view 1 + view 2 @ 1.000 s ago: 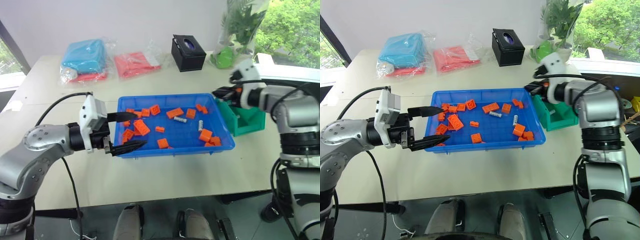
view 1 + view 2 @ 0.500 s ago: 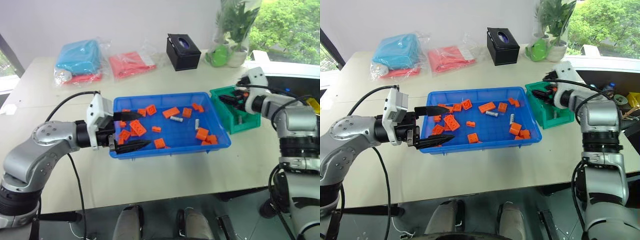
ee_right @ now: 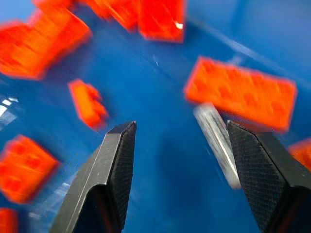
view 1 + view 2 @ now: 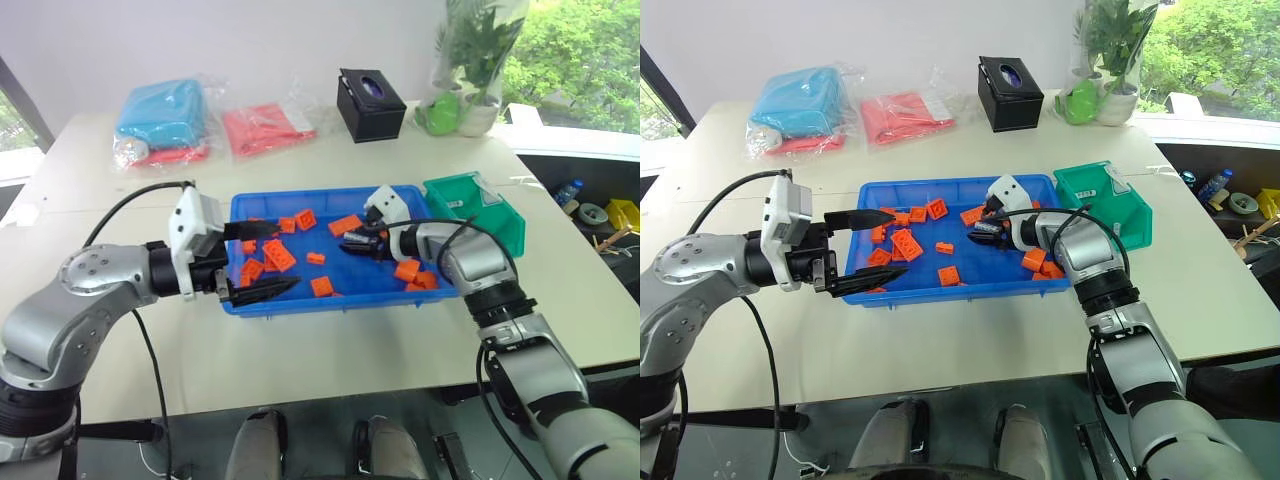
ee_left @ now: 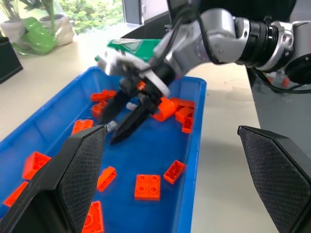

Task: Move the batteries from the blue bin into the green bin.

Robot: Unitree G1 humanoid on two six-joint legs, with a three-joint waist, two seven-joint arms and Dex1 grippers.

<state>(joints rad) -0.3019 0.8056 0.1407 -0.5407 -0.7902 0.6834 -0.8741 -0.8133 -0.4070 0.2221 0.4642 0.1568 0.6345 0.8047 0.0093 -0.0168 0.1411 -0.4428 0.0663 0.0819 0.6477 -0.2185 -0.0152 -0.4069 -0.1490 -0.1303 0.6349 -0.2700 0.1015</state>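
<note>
Blue bin (image 4: 300, 303): orange bricks (image 4: 281, 255) crowd one battery (image 3: 217, 143) beside the open, empty right pincer (image 4: 352, 247). Left pincer (image 4: 262, 260) open at left rim. Green bin (image 4: 478, 205) right.

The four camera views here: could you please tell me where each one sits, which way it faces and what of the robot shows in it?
Left eye view: on the head, looking forward and down at the table; both arms show.
Right eye view: beside it, same scene, slightly offset.
Left wrist view: looks along the open left gripper across the blue bin toward the right gripper and green bin.
Right wrist view: looks between the open right gripper's fingers onto a battery and orange bricks.
Shared: all show the blue bin's floor and bricks.
</note>
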